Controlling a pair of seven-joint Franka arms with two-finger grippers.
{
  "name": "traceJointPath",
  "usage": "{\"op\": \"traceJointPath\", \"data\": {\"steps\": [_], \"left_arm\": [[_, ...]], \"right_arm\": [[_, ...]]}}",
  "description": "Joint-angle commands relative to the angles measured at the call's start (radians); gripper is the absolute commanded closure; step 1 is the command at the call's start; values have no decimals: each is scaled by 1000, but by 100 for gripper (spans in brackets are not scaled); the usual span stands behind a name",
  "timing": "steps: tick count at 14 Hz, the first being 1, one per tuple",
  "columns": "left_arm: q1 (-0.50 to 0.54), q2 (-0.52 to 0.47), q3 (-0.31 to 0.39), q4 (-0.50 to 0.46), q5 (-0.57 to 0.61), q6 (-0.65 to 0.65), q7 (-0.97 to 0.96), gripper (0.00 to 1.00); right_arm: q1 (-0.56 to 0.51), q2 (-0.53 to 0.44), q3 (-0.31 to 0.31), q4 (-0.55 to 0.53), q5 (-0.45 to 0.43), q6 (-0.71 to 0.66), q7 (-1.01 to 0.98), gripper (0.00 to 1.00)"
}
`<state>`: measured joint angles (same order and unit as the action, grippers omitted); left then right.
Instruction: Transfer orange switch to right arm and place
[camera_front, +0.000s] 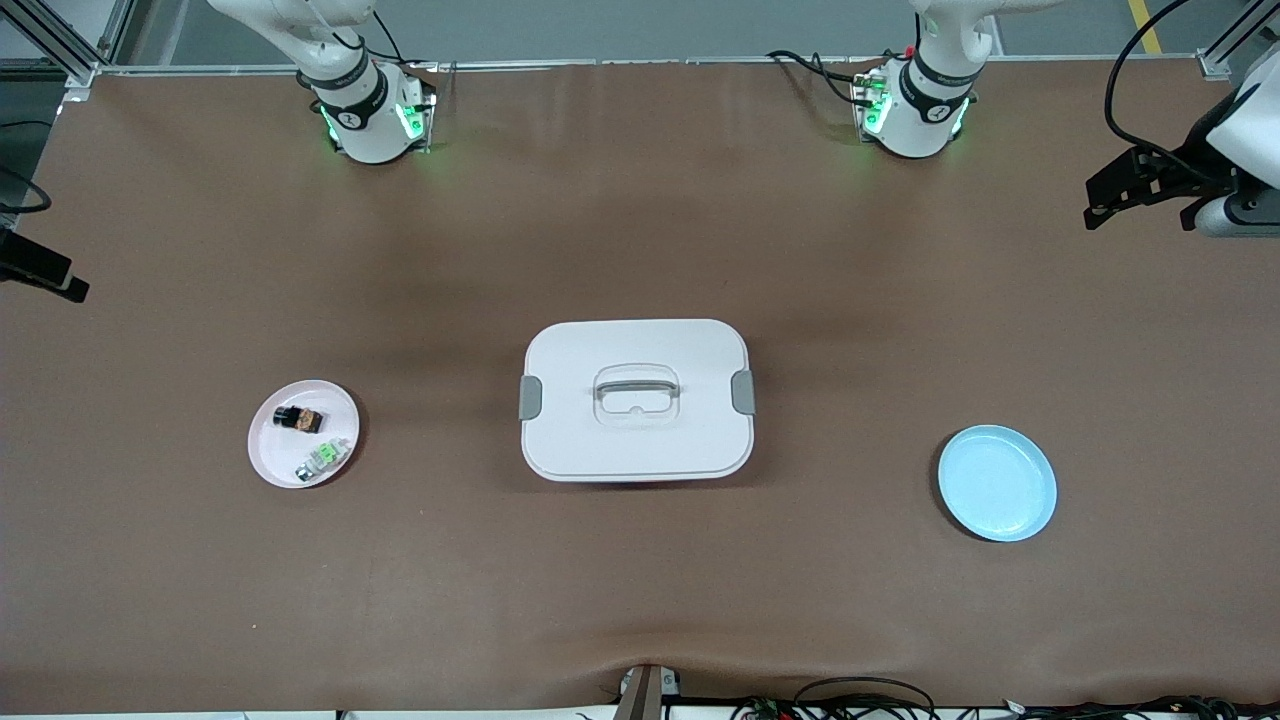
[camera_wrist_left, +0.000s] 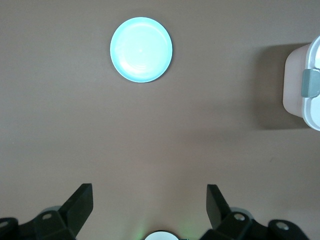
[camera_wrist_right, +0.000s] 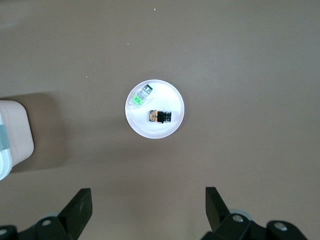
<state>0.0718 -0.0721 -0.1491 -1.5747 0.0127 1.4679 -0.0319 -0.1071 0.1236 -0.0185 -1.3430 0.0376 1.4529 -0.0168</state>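
Sitting on the pink plate (camera_front: 262, 440), the orange switch (camera_front: 299, 418) has not been picked up yet. It lies beside a small green part (camera_front: 326, 457), at the right arm's end of the counter (camera_front: 640, 230). So nothing of the job looks done: the grab, the hand-over and the putting down are all still to do.

The right gripper (camera_wrist_right: 148, 210) hangs high over the pink plate with its jaws wide and holding nothing. The left gripper (camera_wrist_left: 150, 210) hangs high near the blue plate (camera_front: 997, 483), jaws wide and holding nothing too.

A white box (camera_front: 636, 400) with a lid and a grey handle sits in the middle. The counter is plain brown. Black wires lie along its near edge.
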Motion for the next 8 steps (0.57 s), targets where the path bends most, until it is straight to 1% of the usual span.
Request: {"op": "traceJointPath", "data": {"steps": [1, 3, 4, 8], "left_arm": [[3, -34, -4, -24, 16, -6, 23, 0], [3, -38, -1, -27, 16, -5, 23, 0], [3, -38, 0, -28, 18, -5, 23, 0], [3, -40, 3, -28, 16, -5, 23, 0]], "right_arm": [[-17, -30, 14, -50, 13, 9, 14, 0], [-17, -79, 14, -128, 13, 53, 14, 0], [-17, -90, 14, -146, 13, 64, 14, 0], [-14, -96, 14, -156, 4, 61, 14, 0]]}}
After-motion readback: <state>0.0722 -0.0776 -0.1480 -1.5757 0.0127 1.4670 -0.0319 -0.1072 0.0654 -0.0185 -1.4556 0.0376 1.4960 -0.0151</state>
